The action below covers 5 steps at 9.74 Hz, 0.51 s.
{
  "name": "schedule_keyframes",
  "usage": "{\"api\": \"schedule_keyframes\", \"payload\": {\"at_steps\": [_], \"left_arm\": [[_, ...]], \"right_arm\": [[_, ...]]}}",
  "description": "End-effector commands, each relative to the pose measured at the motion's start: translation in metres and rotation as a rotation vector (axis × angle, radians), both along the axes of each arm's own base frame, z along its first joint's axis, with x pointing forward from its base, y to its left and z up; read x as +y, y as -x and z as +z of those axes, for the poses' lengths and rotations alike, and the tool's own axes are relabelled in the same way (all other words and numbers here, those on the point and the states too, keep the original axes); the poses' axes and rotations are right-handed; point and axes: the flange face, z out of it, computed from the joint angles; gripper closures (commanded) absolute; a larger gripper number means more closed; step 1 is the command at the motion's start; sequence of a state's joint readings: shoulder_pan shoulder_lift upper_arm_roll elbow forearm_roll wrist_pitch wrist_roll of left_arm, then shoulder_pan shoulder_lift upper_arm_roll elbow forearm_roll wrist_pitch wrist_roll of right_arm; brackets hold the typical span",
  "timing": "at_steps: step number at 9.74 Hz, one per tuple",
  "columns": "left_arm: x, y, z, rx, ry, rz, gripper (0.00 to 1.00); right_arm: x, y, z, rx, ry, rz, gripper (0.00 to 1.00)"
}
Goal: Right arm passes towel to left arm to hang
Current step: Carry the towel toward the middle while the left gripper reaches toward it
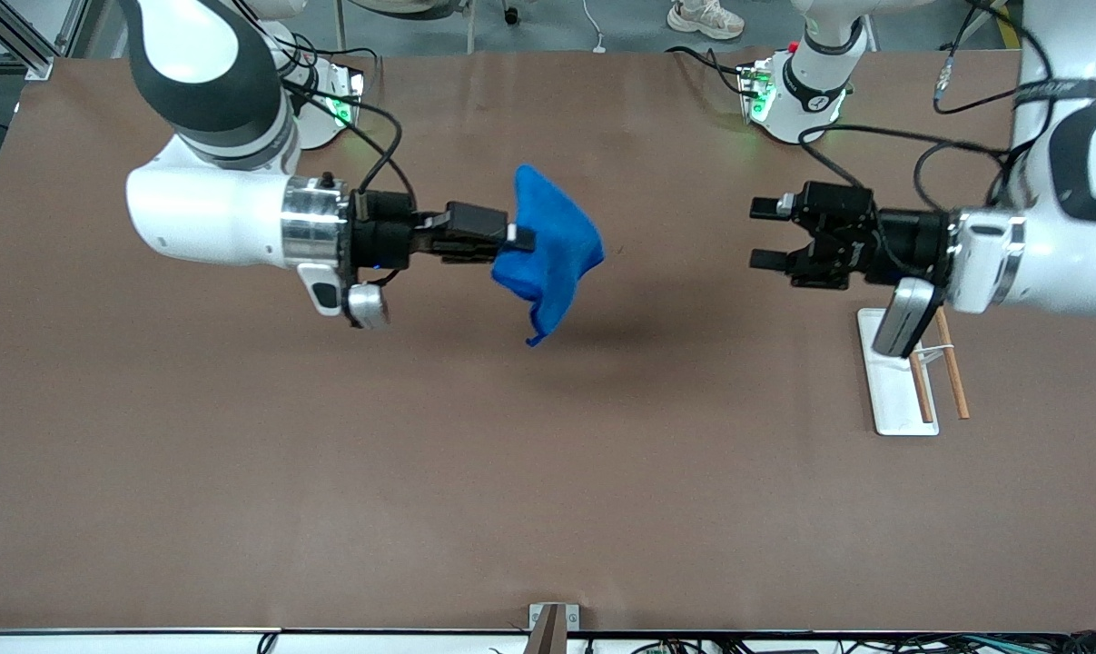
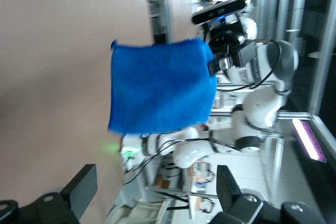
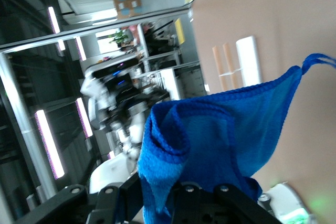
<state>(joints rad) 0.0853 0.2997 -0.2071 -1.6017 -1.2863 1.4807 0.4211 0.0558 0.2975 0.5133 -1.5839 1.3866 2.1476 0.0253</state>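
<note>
Right fingers [image 1: 518, 238] gripping towel [image 1: 552, 250]; left fingers [image 1: 765, 234] apart

Both arms, the right arm [image 1: 212, 213] and left arm [image 1: 1047, 254], are glossy white with black joint bands, black cables and green-lit bases.

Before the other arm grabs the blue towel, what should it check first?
1. Right tool shut on the towel: ok.
2. Towel off the table, hanging free: ok.
3. Left tool open and ready: ok.
4. Left tool facing the towel: ok, the towel is near the middle of its wrist view.
5. Left tool touching the towel: not ok, a gap remains.
6. Rack at the left arm's end of the table free for hanging: ok.
</note>
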Motion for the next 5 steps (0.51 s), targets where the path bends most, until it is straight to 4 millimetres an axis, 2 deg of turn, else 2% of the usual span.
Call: {"api": "schedule_keyframes", "payload": {"at_steps": [1, 2, 3, 5], "left_arm": [[-0.019, 0.007, -0.057, 0.027, 0.169, 0.015, 0.01], [-0.026, 0.01, -0.075, 0.055, 0.231, 0.018, 0.01], [-0.038, 0.014, -0.084, 0.098, 0.292, -0.003, 0.01], [-0.047, 0.02, -0.104, 0.157, 0.373, -0.016, 0.01]], "right_arm": [[0.021, -0.003, 0.007, 0.039, -0.137, -0.015, 0.99], [0.031, 0.002, 0.008, 0.062, -0.196, -0.025, 0.99], [0.038, 0.002, 0.001, 0.064, -0.266, -0.038, 0.99], [0.052, 0.005, -0.01, 0.011, -0.352, -0.053, 0.99]]}}
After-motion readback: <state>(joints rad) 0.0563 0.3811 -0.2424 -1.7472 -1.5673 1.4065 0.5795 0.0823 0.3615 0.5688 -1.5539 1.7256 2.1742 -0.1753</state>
